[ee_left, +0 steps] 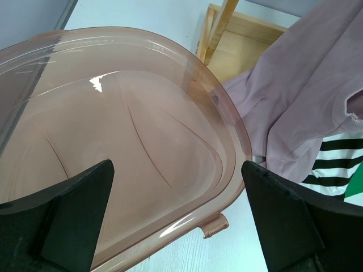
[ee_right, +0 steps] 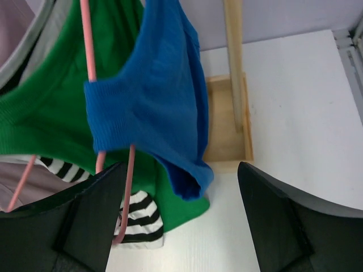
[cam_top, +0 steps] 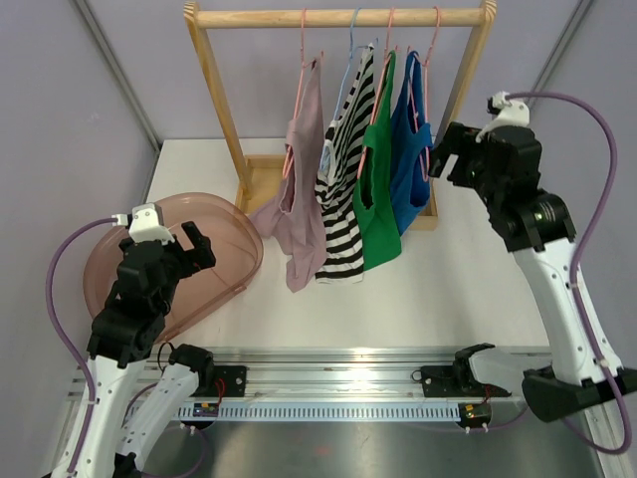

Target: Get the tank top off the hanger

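Wooden clothes rack stands at the back of the white desk, and four tank tops hang from its top rail on thin hangers. From the left they are a dusty mauve tank top, a black-and-white striped tank top, a bright green tank top and a ribbed blue tank top. The blue one is last in the row, nearest the rack's right post, and sits on a thin pink wire hanger hooked over the rail.

The right fingers are raised at the right end of the rack, level with the blue top and just beside it. They are spread wide and hold nothing. In the right wrist view the blue cloth and its pink wire show in the gap between them, with no contact visible.

The left fingers are also spread wide and empty. They hang over a translucent brownish-pink plastic tub on the left of the desk. The mauve top's lower cloth lies close to the tub's right rim.
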Robot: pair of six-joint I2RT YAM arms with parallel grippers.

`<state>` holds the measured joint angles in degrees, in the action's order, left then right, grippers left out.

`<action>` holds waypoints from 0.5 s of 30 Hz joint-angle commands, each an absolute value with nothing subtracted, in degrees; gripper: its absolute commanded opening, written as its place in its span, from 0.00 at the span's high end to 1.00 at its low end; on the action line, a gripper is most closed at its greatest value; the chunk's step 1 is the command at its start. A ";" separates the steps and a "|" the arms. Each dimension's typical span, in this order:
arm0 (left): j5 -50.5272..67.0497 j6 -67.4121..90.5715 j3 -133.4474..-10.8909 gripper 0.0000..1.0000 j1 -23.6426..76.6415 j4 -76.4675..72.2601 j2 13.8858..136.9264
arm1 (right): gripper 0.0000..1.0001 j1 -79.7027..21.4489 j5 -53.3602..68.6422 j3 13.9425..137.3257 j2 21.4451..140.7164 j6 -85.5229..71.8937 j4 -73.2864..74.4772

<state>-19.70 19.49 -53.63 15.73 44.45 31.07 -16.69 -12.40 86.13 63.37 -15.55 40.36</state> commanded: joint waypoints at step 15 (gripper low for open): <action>-17.58 18.98 -52.73 0.01 16.00 40.78 30.41 | 0.17 -17.14 -7.58 119.17 85.42 -9.58 41.22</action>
